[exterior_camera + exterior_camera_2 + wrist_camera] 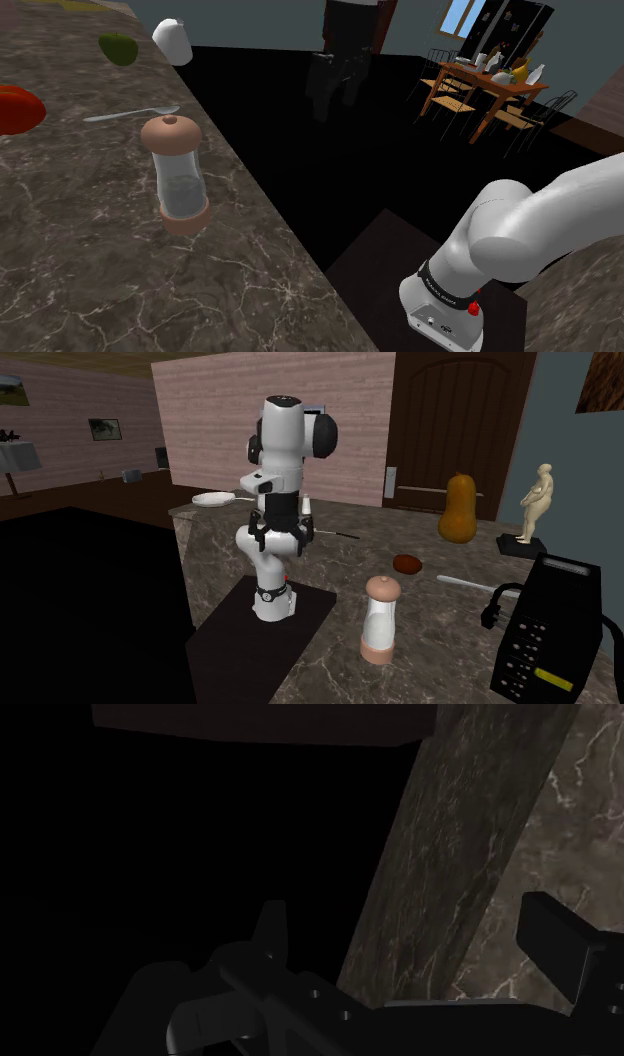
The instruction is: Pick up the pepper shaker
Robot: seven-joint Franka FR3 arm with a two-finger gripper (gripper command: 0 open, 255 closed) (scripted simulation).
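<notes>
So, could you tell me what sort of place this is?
Probably a home kitchen opening onto a dining area: a dark marbled counter holding a pepper shaker and spoon, with a brown dining table and chairs beyond.

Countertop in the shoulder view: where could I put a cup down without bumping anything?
The countertop lies bare from the pepper shaker to the shoulder view's bottom edge. Beyond the shaker it crowds: spoon, red object, green object.
</notes>
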